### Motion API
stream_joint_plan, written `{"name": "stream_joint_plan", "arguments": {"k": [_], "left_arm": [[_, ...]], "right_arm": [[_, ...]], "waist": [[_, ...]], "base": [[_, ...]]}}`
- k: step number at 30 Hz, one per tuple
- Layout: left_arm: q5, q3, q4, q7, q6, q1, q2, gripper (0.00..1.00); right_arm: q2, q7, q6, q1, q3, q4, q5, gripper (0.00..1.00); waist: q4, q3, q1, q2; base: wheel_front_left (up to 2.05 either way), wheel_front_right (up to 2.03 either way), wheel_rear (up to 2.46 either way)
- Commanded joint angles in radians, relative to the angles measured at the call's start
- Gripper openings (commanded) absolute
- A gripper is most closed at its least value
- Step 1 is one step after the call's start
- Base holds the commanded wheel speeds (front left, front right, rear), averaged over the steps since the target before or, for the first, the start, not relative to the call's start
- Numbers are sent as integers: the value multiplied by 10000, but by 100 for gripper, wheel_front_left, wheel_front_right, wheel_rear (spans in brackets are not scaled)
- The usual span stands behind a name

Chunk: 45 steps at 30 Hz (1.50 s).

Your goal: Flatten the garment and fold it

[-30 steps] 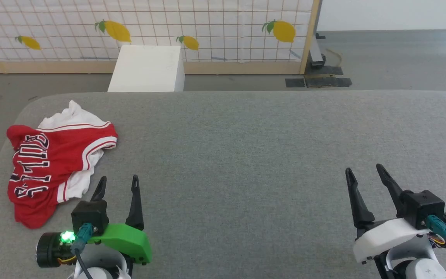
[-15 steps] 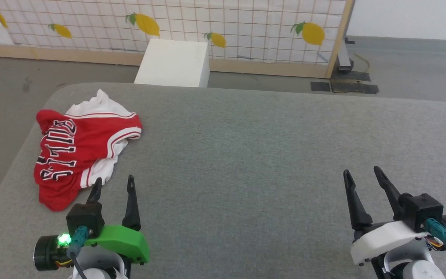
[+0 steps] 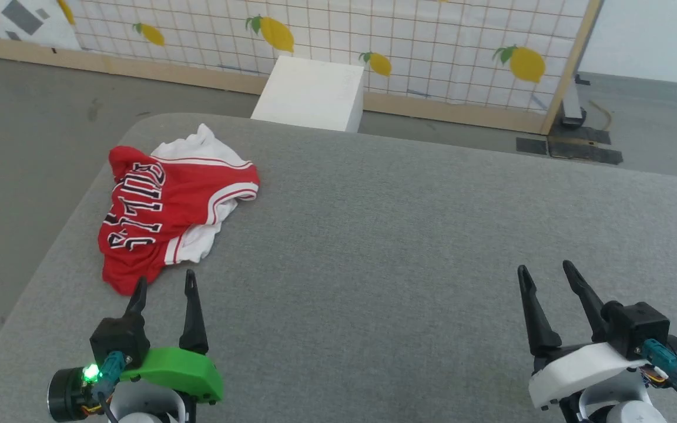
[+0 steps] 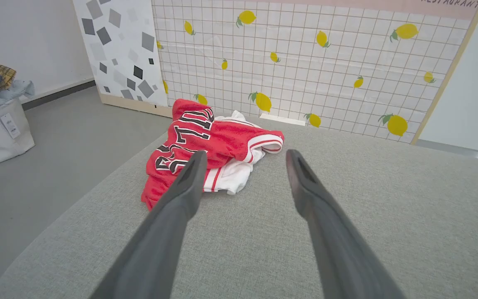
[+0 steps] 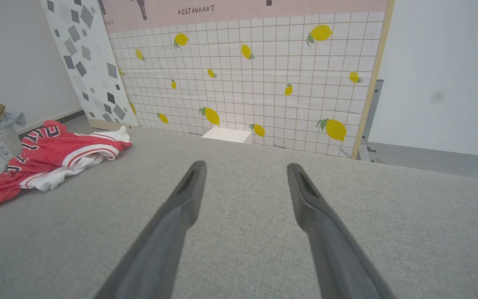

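- The shirt (image 3: 168, 211) lies crumpled in a heap near the far left corner of the grey table (image 3: 409, 235), close to the left edge. The lettering faces up, and a white sleeve is tucked under the red cloth.
- We think a sideways pull could drag the shirt over that near edge, since so little table lies beyond it on that side.
- The layers are bunched, so a pinch may catch several at once. The shirt would then lift as a lump and not spread.
- Our left gripper (image 3: 164, 277) hovers just short of the shirt's nearest red hem. Its fingers are spread wide, holding nothing and touching nothing.
- Our right gripper (image 3: 544, 266) is likewise spread and empty, and sits well apart from the shirt over bare table. It faces a long reach across, and we judge a poor grab there could twist the cloth further.
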Motion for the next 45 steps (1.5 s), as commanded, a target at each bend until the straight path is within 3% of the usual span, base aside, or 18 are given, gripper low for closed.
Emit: {"name": "stream_joint_plan", "arguments": {"k": [1,45], "left_arm": [[-153,27,34,-117,103,148,-28,100],[-434,-11,767,-1023,624,347,-47,100]], "right_arm": [[4,-143,-7,107,31,68,96,100],[6,-1053,-12,123,282,1023,728,100]], "waist": [[160,-14,0,0],[1874,30,0,0]], "base": [[0,0,0],[0,0,0]]}}
